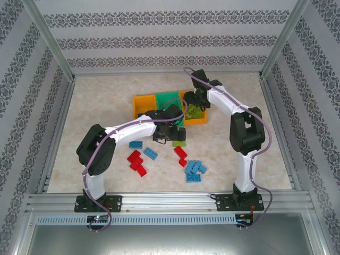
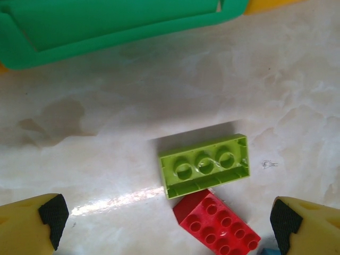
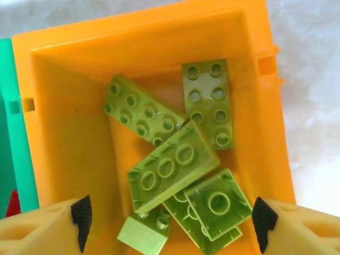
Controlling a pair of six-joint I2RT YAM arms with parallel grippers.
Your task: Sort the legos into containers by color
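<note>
Shows the left pincer wide open, gripping nothing, above the bench, with an upturned light green lego just ahead, touching a red lego. Shows the right pincer spread, empty, over an orange container holding light green legos.

Above the aluminium rail, the left arm and right arm are built of white links and black joints. Each is bolted down on a black base plate, and a lilac cable is looped along each. The fingers are moulded in yellow and tipped with black pads.
</note>
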